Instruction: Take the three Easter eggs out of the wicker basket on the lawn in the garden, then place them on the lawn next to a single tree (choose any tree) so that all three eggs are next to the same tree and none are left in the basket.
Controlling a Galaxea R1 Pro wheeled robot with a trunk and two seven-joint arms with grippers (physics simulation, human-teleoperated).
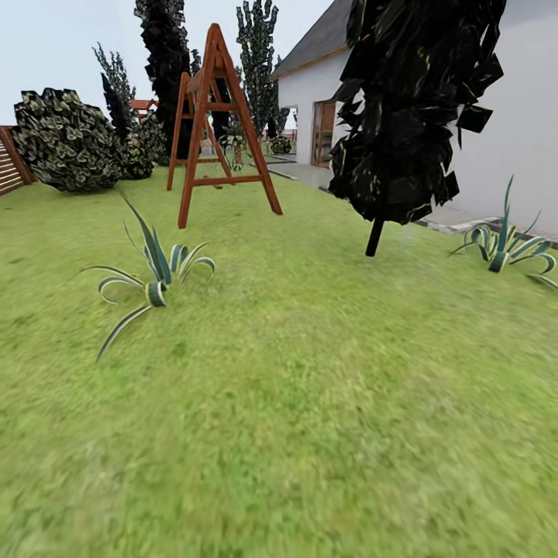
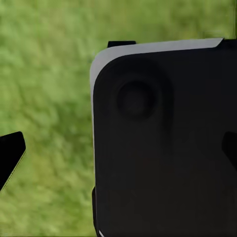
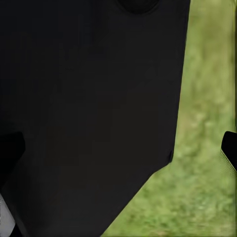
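Bright green lawn [image 1: 310,403] spreads across the head view and shows behind both wrist views. The Easter eggs and the wicker basket are out of view. In the left wrist view my left gripper [image 2: 118,153] has its dark fingertips [image 2: 11,157] far apart, open, with a black and white part of the robot's body [image 2: 163,148] beyond them. My right gripper [image 3: 118,148] is likewise open, its fingertips [image 3: 230,147] at the picture's edges, over a black body panel [image 3: 89,98] and grass.
A red-brown wooden A-frame [image 1: 221,116] stands ahead. A dark cone-shaped thin-stemmed tree [image 1: 411,108] is at right before the white house [image 1: 511,116]. Striped spiky plants [image 1: 155,279] [image 1: 504,248] sit left and right. A round bush [image 1: 66,139] and fence [image 1: 9,164] are far left.
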